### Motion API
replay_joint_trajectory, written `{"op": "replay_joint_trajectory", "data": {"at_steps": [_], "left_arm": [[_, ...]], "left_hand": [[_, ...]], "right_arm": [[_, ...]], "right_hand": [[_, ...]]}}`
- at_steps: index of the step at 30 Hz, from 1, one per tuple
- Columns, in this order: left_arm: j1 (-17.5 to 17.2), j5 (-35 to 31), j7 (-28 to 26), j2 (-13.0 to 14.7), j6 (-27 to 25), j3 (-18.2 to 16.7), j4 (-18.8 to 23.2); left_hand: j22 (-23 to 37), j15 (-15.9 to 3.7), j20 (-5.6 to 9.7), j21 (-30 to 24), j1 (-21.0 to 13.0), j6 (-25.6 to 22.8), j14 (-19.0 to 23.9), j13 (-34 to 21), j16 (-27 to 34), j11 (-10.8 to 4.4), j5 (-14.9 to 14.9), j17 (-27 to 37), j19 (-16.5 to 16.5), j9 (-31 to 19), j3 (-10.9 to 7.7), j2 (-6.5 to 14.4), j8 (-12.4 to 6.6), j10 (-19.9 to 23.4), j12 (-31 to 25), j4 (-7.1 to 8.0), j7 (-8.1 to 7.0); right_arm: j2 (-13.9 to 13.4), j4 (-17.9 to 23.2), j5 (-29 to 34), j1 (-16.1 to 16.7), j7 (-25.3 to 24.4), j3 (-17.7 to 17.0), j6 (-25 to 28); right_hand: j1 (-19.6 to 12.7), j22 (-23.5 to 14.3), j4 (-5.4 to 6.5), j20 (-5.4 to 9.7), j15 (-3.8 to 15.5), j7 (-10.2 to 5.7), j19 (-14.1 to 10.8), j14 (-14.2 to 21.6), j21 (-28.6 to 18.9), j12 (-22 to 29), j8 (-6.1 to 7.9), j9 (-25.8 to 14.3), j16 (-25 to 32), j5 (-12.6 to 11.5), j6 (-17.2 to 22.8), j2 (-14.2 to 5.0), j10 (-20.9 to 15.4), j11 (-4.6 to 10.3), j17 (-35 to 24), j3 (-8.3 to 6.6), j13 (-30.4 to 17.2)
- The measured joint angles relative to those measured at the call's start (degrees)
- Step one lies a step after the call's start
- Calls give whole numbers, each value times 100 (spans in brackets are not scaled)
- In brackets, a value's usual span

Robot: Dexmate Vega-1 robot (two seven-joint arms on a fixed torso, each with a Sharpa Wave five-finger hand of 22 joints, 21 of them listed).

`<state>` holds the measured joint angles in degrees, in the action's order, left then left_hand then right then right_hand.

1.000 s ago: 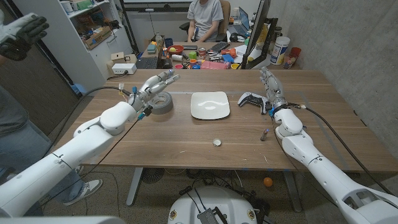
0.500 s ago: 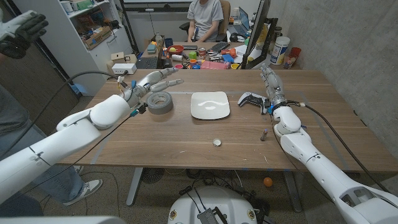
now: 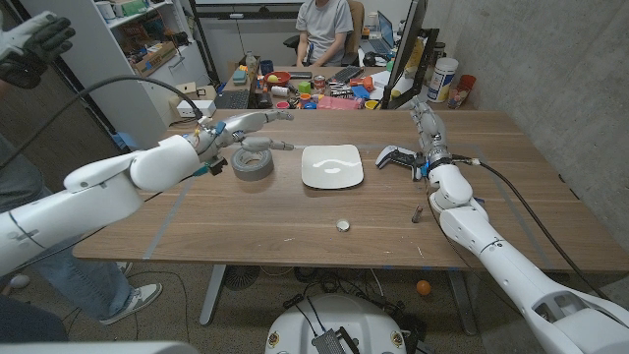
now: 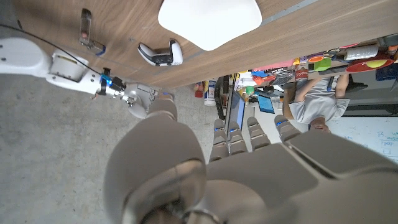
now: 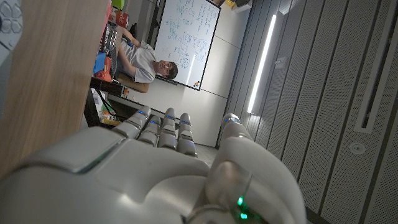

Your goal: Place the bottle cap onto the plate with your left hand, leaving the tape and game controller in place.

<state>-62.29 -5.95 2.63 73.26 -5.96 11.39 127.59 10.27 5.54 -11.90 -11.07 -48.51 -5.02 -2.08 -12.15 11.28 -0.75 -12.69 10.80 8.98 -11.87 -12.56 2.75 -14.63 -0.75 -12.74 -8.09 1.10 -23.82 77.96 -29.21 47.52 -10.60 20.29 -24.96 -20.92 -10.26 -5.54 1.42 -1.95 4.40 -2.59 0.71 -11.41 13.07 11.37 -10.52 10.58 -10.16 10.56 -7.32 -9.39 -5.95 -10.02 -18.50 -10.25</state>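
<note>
The small silver bottle cap (image 3: pixel 343 225) lies on the wood near the table's front edge, in front of the white plate (image 3: pixel 332 165). The plate (image 4: pixel 209 22) holds nothing. My left hand (image 3: pixel 246 133) hovers over the grey tape roll (image 3: pixel 253 164), left of the plate, fingers stretched out and apart, gripping nothing. It is far from the cap. The white and black game controller (image 3: pixel 398 157) lies right of the plate. My right hand (image 3: pixel 428 133) points forward, about level, just right of the controller (image 4: pixel 160 54), fingers straight, holding nothing.
A small grey stick-like object (image 3: pixel 418 212) lies near my right forearm. A second table (image 3: pixel 314 93) crowded with items stands behind, with a seated person (image 3: pixel 324 29). Another person's gloved hand (image 3: pixel 34 44) shows at the far left.
My left arm has risen and swung outward; its hand has moved a little back and right, now reaching over the tape. Cap, plate, controller and right hand have stayed put.
</note>
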Motion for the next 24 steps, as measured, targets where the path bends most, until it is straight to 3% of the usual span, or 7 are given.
{"op": "replay_joint_trajectory", "data": {"at_steps": [6,12,14,16,17,24], "left_arm": [[267,-608,523,223,-33,171,207],[621,-1168,1145,246,26,428,314],[846,-1456,1459,191,73,596,362],[846,-1616,1631,191,109,596,362],[1061,-1781,1799,111,145,757,408],[1380,-2565,2455,-98,369,1048,452]], "left_hand": [[27,70,-10,0,-325,124,-357,-18,-90,75,22,19,70,-25,-78,80,97,-406,113,-78,-124],[28,217,-10,0,-493,320,-752,-28,-112,272,22,52,70,-53,-121,118,161,-864,155,-84,-194],[28,219,-10,0,-551,349,-754,-28,-113,290,22,54,70,-53,-129,134,201,-882,155,-78,-183],[28,220,-9,0,-598,407,-754,-47,-112,312,22,55,70,-53,-129,153,202,-904,155,-78,-188],[28,220,-10,0,-612,434,-754,-53,-112,321,22,54,70,-53,-129,149,229,-913,155,-78,-184],[28,244,-9,27,-672,597,-778,-53,-112,320,22,54,69,-80,-158,149,278,-913,155,-60,-225]], "right_arm": [[40,-31,23,-45,-23,17,-10],[85,-78,28,-87,-34,30,-23],[106,-103,33,-112,-44,33,-41],[120,-122,33,-129,-44,33,-41],[133,-137,45,-145,-59,33,-60],[179,-225,84,-248,-98,26,-127]], "right_hand": [[0,0,-7,1,0,0,-1,0,0,0,0,0,0,0,0,0,0,0,0,7,0],[0,0,-7,1,1,0,-1,0,0,0,0,0,0,0,0,0,23,-22,0,7,0],[-2,0,-7,-21,-21,0,21,-21,0,0,0,0,0,0,0,1,31,-31,0,7,0],[-30,0,-7,-41,-31,0,41,-31,0,0,0,0,0,0,0,29,31,-31,0,7,0],[-30,0,-7,-41,-31,0,41,-31,0,0,0,0,0,0,0,29,31,-31,1,7,0],[-6,0,-24,-41,-30,0,41,-31,0,0,0,0,0,0,0,53,31,-30,1,24,0]]}}
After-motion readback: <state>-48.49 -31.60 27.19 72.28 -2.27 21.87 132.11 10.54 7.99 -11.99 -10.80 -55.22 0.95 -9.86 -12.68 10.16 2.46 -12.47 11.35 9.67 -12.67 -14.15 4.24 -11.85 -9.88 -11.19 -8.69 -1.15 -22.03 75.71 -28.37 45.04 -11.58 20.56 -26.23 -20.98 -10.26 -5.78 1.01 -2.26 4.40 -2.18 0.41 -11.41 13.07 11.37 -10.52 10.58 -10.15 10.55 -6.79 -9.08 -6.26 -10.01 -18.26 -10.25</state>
